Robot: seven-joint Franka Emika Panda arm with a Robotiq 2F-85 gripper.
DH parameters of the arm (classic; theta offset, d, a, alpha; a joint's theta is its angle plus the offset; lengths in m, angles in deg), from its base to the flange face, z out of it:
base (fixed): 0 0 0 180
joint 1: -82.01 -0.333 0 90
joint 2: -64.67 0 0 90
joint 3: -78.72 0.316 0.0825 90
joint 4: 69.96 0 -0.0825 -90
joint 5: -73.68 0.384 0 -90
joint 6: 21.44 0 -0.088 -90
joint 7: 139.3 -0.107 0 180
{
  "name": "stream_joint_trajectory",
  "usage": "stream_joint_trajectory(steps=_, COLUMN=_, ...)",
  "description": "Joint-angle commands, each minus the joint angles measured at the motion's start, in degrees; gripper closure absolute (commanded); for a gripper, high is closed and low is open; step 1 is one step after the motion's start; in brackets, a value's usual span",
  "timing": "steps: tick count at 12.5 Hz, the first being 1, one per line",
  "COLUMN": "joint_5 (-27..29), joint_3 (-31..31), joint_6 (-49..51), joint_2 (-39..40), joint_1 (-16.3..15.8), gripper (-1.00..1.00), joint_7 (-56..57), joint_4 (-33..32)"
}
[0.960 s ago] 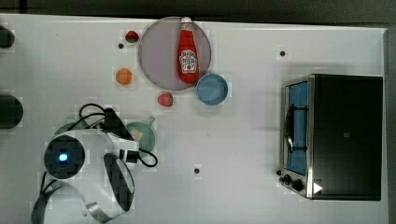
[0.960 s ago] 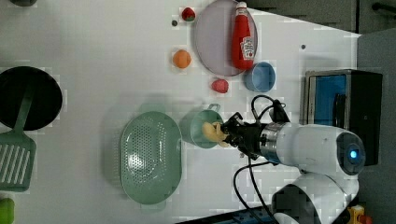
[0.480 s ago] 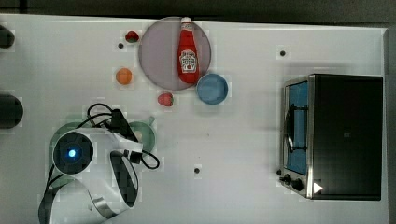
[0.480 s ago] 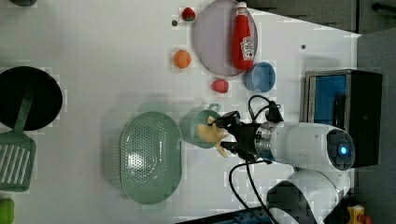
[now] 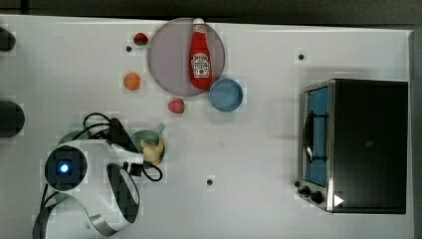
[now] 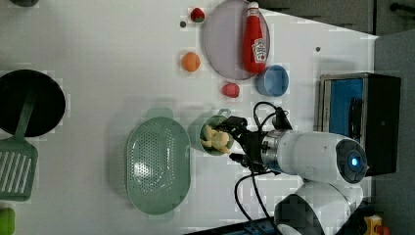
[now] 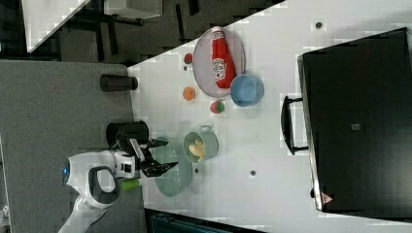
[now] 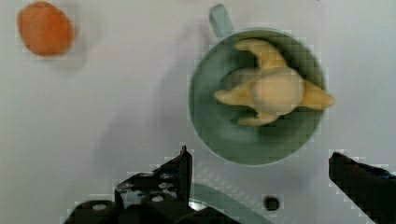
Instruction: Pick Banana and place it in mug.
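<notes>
The pale yellow banana lies inside the dark teal mug, its tips leaning against the inner wall. My gripper is open, with one black finger on each side and nothing between them. It hovers just off the mug's rim, opposite the handle. In the left view the banana fills the mug and the gripper stands at the mug's right edge. The top view has the banana in the mug beside the arm. In the right view the open gripper is left of the mug.
A pale green perforated basket sits close to the mug. An orange ball, a red strawberry, a blue bowl and a plate with a ketchup bottle lie beyond. A toaster oven stands at the top view's right.
The gripper went from shut on the banana above the mug to open. The banana dropped into the mug, and the gripper drew back slightly from it.
</notes>
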Motion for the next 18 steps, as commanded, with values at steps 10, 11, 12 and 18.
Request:
stream_joint_trajectory(steps=10, joint_5=0.68, joint_3=-26.31, joint_6=42.16, joint_2=-20.75, joint_1=2.96, gripper=-1.0, joint_7=33.3, joint_4=24.02)
stream_joint_trajectory(steps=11, joint_5=0.68, joint_3=-27.87, joint_6=42.34, joint_2=-21.15, joint_1=2.98, gripper=-1.0, joint_7=36.24, joint_4=24.1)
stream_joint_trajectory(steps=12, joint_5=0.62, joint_3=-29.22, joint_6=42.32, joint_2=-21.29, joint_1=3.01, gripper=-1.0, joint_7=37.65, joint_4=24.11)
stream_joint_trajectory(steps=18, joint_5=-2.12, joint_3=-29.83, joint_6=43.95, joint_2=-20.89, joint_1=2.98, gripper=-1.0, joint_7=37.52, joint_4=24.23)
